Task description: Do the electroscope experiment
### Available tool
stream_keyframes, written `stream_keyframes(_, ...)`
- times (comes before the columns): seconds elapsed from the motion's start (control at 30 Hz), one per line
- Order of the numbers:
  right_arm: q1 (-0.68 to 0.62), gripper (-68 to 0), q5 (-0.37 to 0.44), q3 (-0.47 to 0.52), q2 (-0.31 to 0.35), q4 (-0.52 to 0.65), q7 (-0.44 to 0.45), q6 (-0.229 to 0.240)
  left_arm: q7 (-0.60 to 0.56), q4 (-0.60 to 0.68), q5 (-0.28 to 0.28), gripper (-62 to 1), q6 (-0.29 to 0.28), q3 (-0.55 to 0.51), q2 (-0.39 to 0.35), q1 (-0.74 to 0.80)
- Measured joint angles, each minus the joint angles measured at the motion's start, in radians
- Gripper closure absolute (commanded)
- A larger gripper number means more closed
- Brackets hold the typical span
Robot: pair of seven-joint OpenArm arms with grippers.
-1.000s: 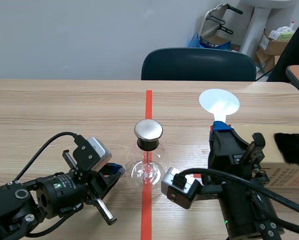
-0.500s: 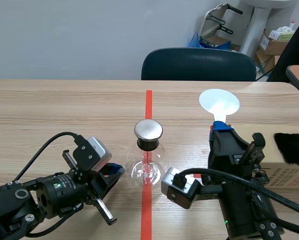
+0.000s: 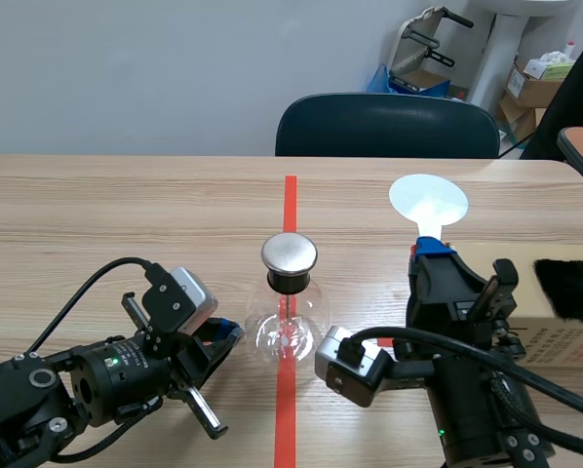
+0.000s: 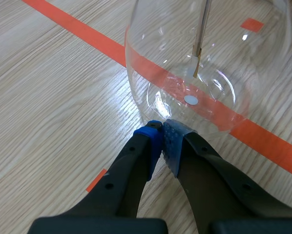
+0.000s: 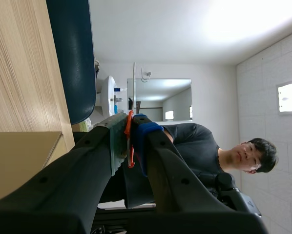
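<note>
The electroscope, a clear round glass flask point(image 3: 290, 327) with a black stopper and a flat silver metal cap point(image 3: 290, 253), stands upright in the middle of the light wooden table point(image 3: 126, 214), on the orange-red tape line. Inside it a thin metal rod point(image 4: 202, 24) hangs down from the stopper. The left gripper point(image 4: 162, 131) lies low on the table just beside the flask's base. Its 2 fingers are pressed together with nothing between them, the blue-padded tips right at the glass; whether they touch it cannot be told. The right gripper point(image 3: 430, 252) points forward, about level, to the right of the flask, apart from it. Its 2 fingers pinch the stem of a pale round flat paddle point(image 3: 427, 202), whose disc lies about level ahead of the fingertips. In the right wrist view the paddle shows edge-on as a thin line, with a thin orange-red strip clamped between the pads point(image 5: 117, 139). Beside the right arm a tan cardboard box point(image 3: 530, 302) carries a black furry pad point(image 3: 569, 288). A dark blue chair point(image 3: 387, 125) stands behind the table.
</note>
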Motion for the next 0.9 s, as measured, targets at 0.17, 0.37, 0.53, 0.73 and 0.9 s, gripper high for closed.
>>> stream_keyframes(0.17,0.0,-1.0,0.0,0.0,0.0,0.0,0.004,0.0,0.028,0.0,0.0,-3.1,0.0,0.0,0.0,0.0)
stream_keyframes(0.37,0.0,-1.0,0.0,0.0,0.0,0.0,0.003,0.0,0.036,0.0,0.0,-3.1,0.0,0.0,0.0,0.002)
stream_keyframes(0.53,0.0,-1.0,0.0,0.0,0.0,0.0,0.003,0.0,0.035,0.0,0.0,-3.1,0.0,0.0,0.0,0.002)
stream_keyframes(0.73,0.0,-1.0,0.0,0.0,0.0,0.0,0.003,0.0,0.035,0.0,0.0,-3.1,0.0,0.0,0.0,0.002)
stream_keyframes(0.9,0.0,-1.0,0.0,0.0,0.0,0.0,0.003,0.0,0.035,0.0,0.0,-3.1,0.0,0.0,0.0,0.002)
